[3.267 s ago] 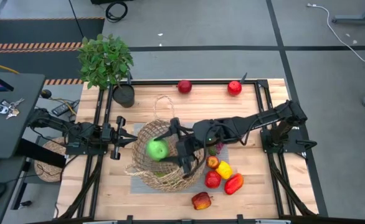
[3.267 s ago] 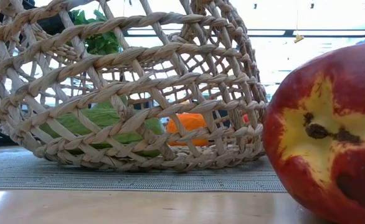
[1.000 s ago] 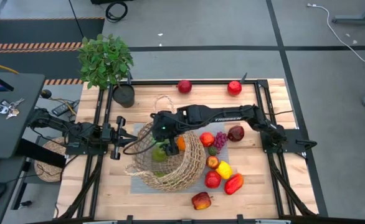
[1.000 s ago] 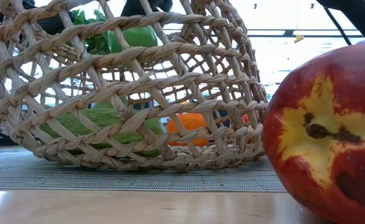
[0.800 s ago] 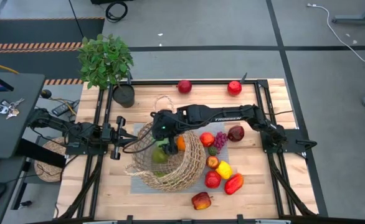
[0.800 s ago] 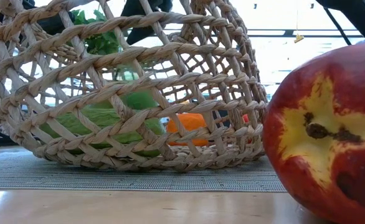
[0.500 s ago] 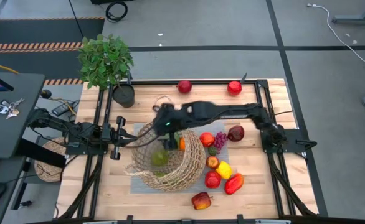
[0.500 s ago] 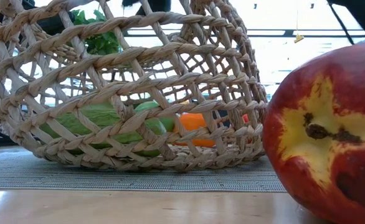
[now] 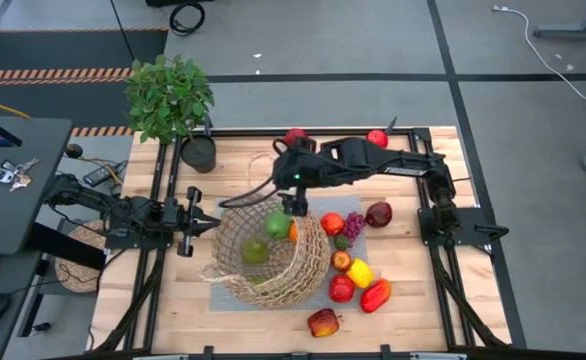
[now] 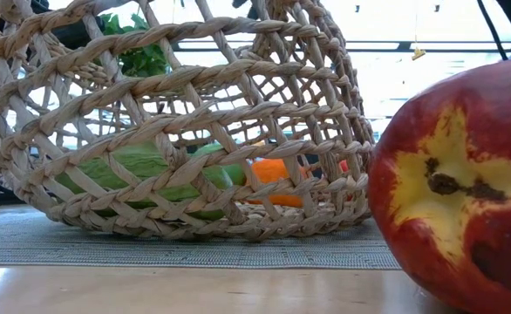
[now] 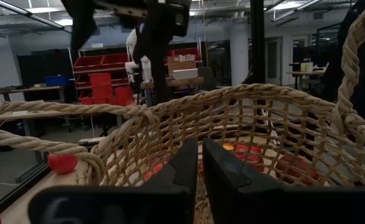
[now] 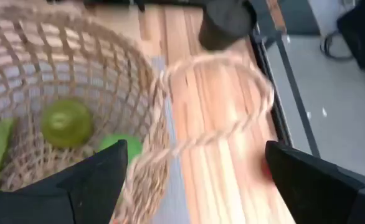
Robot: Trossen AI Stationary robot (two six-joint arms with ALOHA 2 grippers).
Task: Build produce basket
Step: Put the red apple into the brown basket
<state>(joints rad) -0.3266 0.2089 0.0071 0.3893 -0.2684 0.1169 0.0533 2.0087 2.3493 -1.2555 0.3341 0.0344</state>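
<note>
The right gripper (image 9: 295, 204) hangs empty, jaws spread wide, over the far rim of the basket (image 9: 235, 278). The left gripper (image 9: 216, 226) has its jaws closed at the basket's left rim. Inside lie three green pieces and an orange one; more produce (image 9: 351, 275) sits on the tabletop (image 9: 153, 310) to the right.

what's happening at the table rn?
Produce is being loaded into the basket. The right end effector is open and empty above the basket's far rim; three green pieces and an orange one lie inside. The left end effector is shut at the basket's left rim. More fruit waits on the table to the right.
</note>
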